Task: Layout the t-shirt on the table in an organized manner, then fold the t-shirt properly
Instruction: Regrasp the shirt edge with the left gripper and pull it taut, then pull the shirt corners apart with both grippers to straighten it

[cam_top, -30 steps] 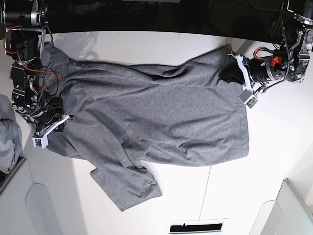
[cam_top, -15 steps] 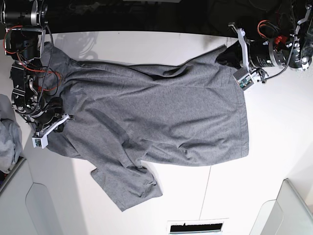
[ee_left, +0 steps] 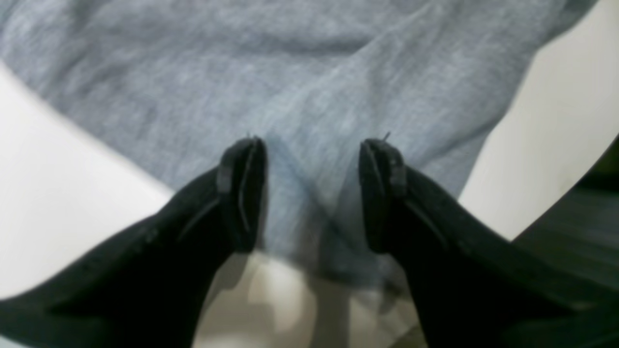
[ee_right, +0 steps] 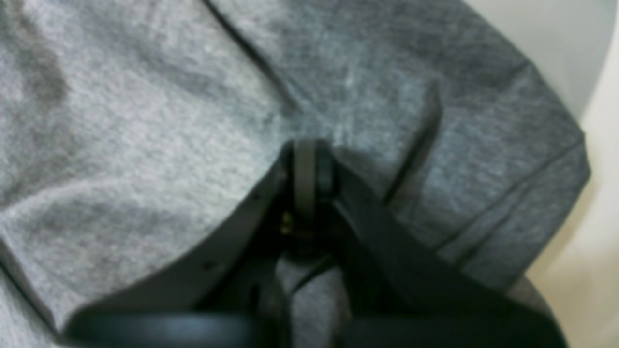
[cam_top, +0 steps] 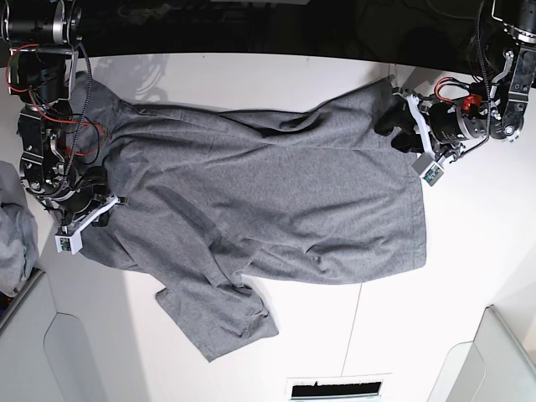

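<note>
My left gripper (ee_left: 312, 193) hangs jaws apart over the hem corner of the shirt (cam_top: 268, 201); my right gripper (ee_right: 306, 174) is pinched onto its shoulder. The shirt sprawls creased across the table (cam_top: 469, 276). Best, I judge: bite the corner fully, then pull both ends taut.

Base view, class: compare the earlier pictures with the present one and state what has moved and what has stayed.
The left gripper swung up toward the table's far edge, then came back down to the t-shirt hem corner; its jaws are open now. The right gripper stayed shut on the t-shirt at the other end. The shirt's outline on the table barely changed.
</note>
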